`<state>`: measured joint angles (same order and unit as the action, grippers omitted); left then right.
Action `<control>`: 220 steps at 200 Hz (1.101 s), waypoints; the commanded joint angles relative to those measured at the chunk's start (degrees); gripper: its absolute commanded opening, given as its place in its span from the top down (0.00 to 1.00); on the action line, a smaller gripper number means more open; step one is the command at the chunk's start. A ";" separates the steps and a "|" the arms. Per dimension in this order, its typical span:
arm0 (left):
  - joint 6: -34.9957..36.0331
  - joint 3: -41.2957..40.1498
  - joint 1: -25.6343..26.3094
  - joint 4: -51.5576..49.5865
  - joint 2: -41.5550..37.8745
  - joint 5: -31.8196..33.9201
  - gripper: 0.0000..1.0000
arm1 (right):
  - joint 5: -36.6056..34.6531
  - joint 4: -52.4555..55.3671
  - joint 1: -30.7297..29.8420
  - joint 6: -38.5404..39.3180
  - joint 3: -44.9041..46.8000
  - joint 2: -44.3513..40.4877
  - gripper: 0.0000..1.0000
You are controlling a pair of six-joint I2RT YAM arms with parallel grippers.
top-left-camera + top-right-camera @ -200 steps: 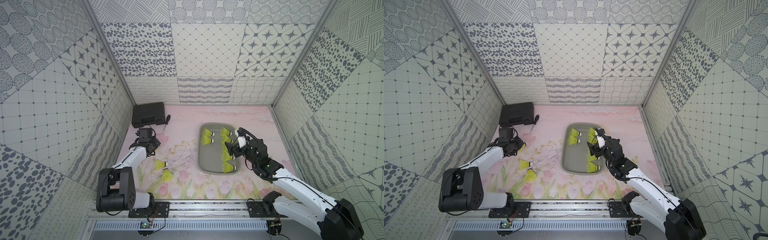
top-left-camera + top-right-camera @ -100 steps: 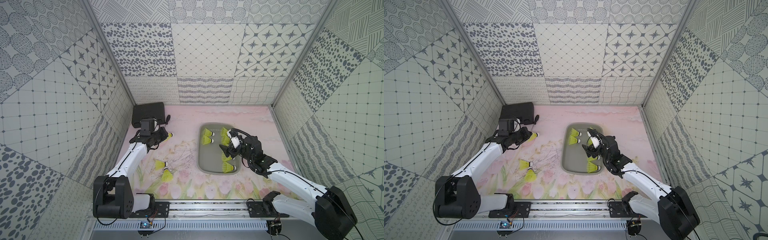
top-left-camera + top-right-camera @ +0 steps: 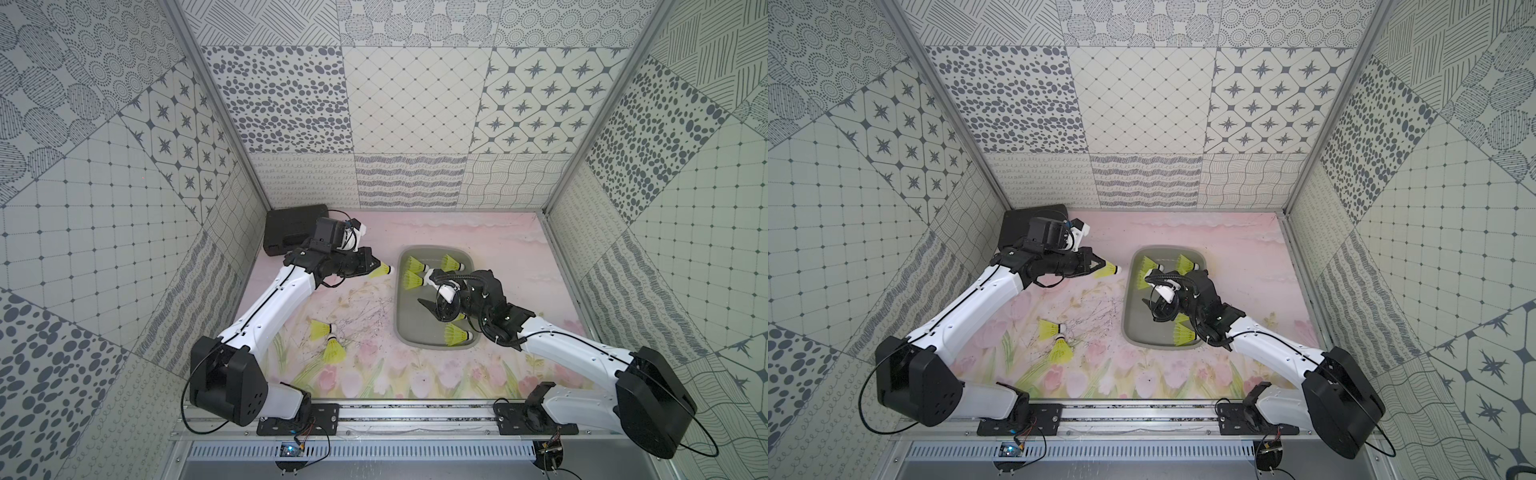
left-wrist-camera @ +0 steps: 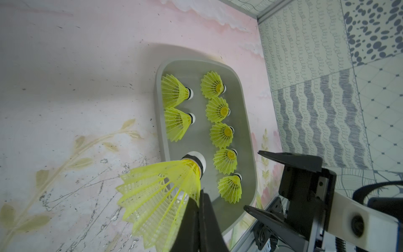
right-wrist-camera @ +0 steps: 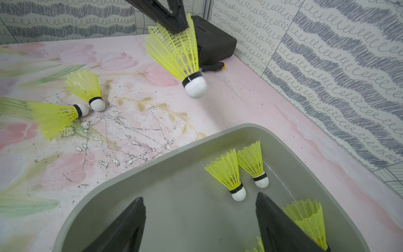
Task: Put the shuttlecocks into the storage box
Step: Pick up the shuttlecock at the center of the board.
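My left gripper [image 3: 373,267] is clamped on a shuttlecock [image 3: 380,271], just at 9 o'clock of the box [image 3: 397,299]. My right gripper [image 5: 199,197] hangs wide apart and empty over the box. Seven shuttlecocks [image 4: 218,110] lie inside; two are on the mat [image 3: 498,241], at 8 o'clock.

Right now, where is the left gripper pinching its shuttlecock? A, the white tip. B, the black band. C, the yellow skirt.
C: the left gripper is shut on the shuttlecock at its skirt's wide edge, with band and tip sticking out free.
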<state>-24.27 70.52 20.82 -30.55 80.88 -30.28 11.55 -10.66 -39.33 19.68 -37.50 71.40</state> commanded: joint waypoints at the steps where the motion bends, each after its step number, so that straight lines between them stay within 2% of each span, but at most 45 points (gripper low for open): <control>1: 6.37 3.17 3.42 -8.23 1.18 -5.51 0.99 | 1.34 -4.05 -0.82 3.29 -2.23 1.26 0.21; 80: 9.57 6.95 7.70 -13.31 3.67 -7.54 0.99 | 3.52 -3.22 -2.23 5.30 -5.55 5.07 0.26; 175: 9.11 7.27 8.58 -12.23 3.85 -8.32 0.98 | 4.69 -2.13 -2.81 4.75 -7.63 8.18 0.41; 220: 8.67 7.27 8.61 -11.39 4.08 -8.49 0.98 | 5.24 -1.97 -2.95 4.42 -7.92 8.52 0.52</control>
<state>-16.56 77.30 29.26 -41.93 84.86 -36.40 16.10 -11.00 -41.95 24.40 -43.51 79.20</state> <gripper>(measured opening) 0.052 0.496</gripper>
